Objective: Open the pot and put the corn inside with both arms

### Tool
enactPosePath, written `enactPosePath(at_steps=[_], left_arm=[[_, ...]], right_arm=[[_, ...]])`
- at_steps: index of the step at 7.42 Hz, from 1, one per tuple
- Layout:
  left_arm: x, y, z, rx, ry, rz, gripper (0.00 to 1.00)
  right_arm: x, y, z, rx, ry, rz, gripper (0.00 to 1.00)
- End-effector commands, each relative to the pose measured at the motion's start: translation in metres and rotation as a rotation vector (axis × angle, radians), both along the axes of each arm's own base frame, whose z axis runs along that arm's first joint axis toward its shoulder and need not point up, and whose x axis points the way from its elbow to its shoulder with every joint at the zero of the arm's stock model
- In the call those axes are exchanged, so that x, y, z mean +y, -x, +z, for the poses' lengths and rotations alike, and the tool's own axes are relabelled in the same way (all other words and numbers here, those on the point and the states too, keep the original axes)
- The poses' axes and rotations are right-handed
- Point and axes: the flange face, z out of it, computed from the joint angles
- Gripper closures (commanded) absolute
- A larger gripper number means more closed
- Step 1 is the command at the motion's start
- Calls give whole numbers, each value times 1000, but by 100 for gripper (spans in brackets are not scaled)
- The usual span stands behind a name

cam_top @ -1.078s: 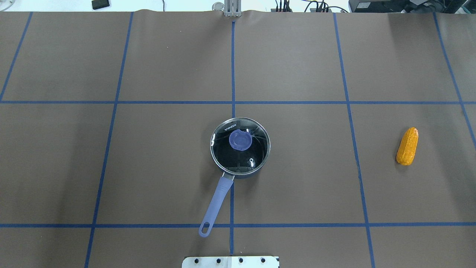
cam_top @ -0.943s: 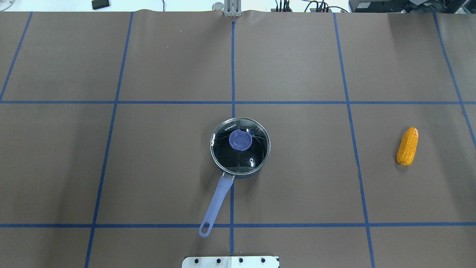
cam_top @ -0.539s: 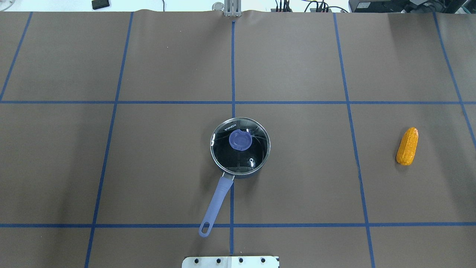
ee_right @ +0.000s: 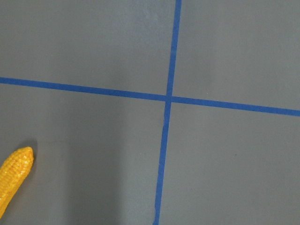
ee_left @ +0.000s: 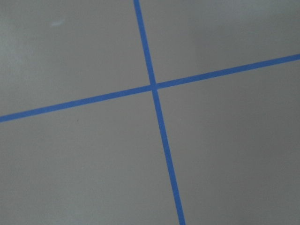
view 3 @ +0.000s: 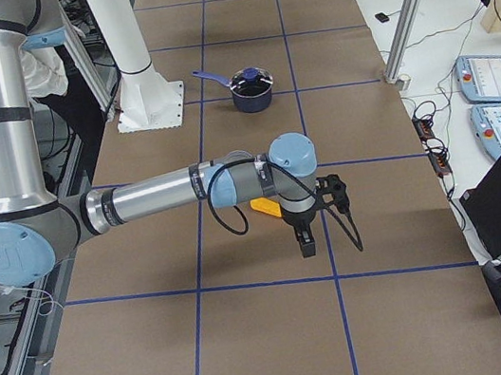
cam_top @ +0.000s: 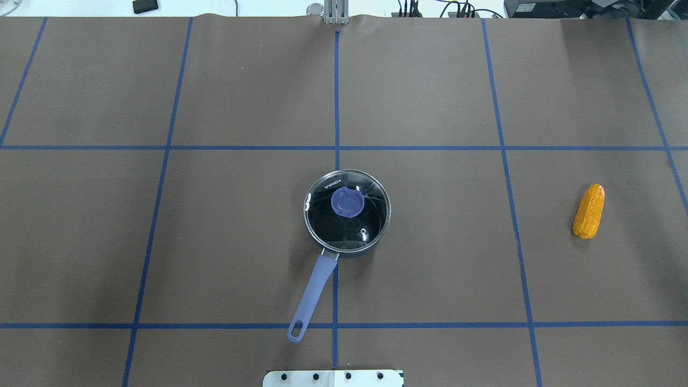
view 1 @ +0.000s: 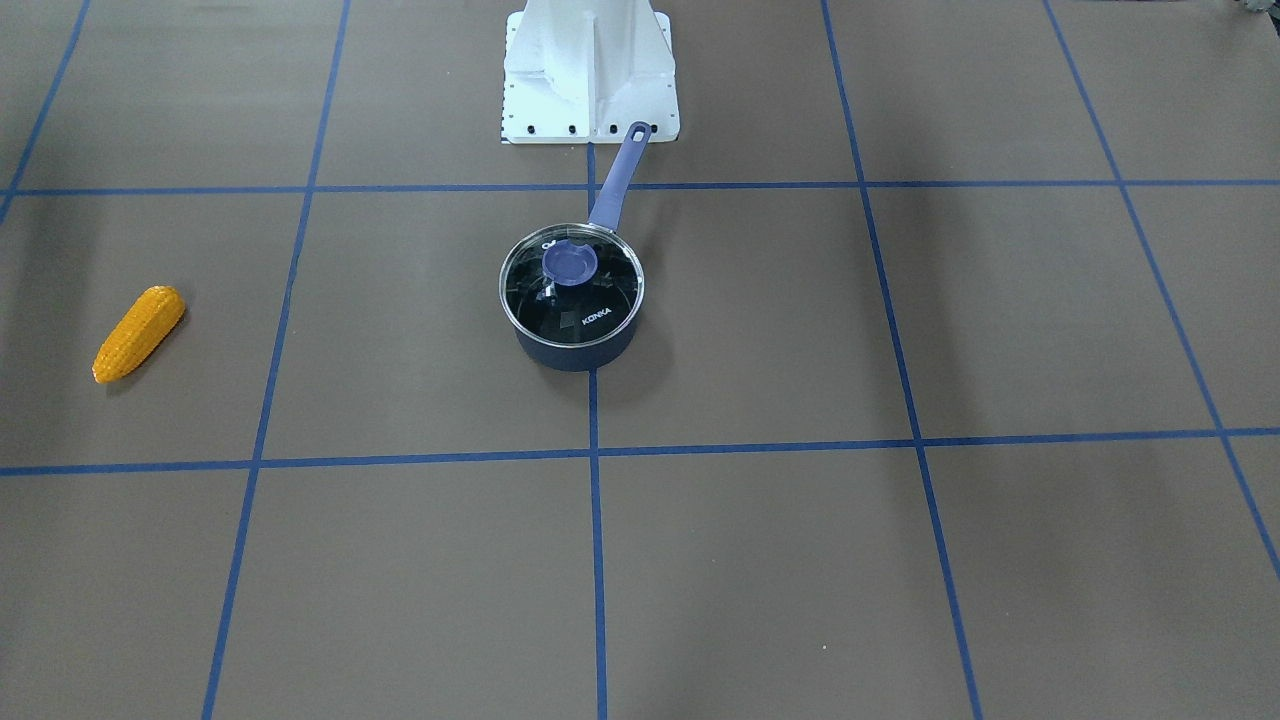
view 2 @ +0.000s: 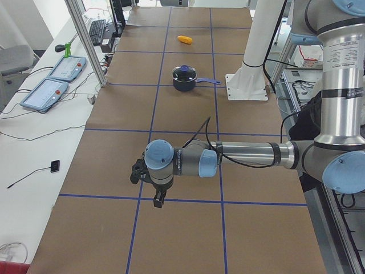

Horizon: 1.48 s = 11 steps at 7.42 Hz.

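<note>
The dark navy pot (cam_top: 314,287) stands at the table's middle with its lavender handle pointing toward my base. Its glass lid (cam_top: 355,226) with the purple knob (cam_top: 347,202) sits shut on it; it also shows in the front view (view 1: 575,355). The orange-yellow corn (cam_top: 588,211) lies far right on the table, and its tip shows in the right wrist view (ee_right: 11,176). My left gripper (view 2: 158,200) hangs far left of the pot; my right gripper (view 3: 304,241) hangs just beyond the corn (view 3: 266,206). I cannot tell if either is open or shut.
Brown paper with blue tape grid lines (cam_top: 337,148) covers the table. The white base block (view 1: 590,70) stands behind the pot's handle. Control pendants and cables lie on the white benches (view 2: 51,80) past the table's far edge.
</note>
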Motion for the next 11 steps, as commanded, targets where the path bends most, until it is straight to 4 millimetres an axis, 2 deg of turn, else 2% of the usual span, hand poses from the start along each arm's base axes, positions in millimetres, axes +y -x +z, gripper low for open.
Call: enactPosePath(at_steps=[1, 2, 3, 4, 5, 6, 7, 8, 10, 11], left_arm=[[-39, 0, -49, 0, -205, 3, 1], [-38, 0, -56, 2, -239, 12, 1], [-41, -2, -63, 30, -251, 18, 1], [-43, -4, -75, 35, -302, 4, 1], [-57, -24, -100, 67, -310, -24, 1], [-70, -59, -122, 115, -241, -47, 1], [-75, -94, -151, 144, -191, -74, 1], [-73, -126, -170, 145, -135, -123, 1], [-73, -218, -213, 164, -36, -155, 1], [-82, -261, -258, 183, 42, -157, 1]], right_arm=[[-15, 0, -35, -3, -74, 3, 0], [-18, 0, -40, -4, -147, 4, 0], [-20, 1, -29, -6, -182, 5, 0], [-26, 1, -35, -8, -207, 16, 0], [-28, 12, -45, -27, -185, 50, 0], [-38, 37, -63, -47, -159, 71, 0], [-47, 64, -76, -60, -132, 78, 0], [-51, 87, -82, -44, -101, 101, 0], [-47, 131, -89, -32, -40, 136, 0], [-46, 144, -89, -24, -43, 139, 0]])
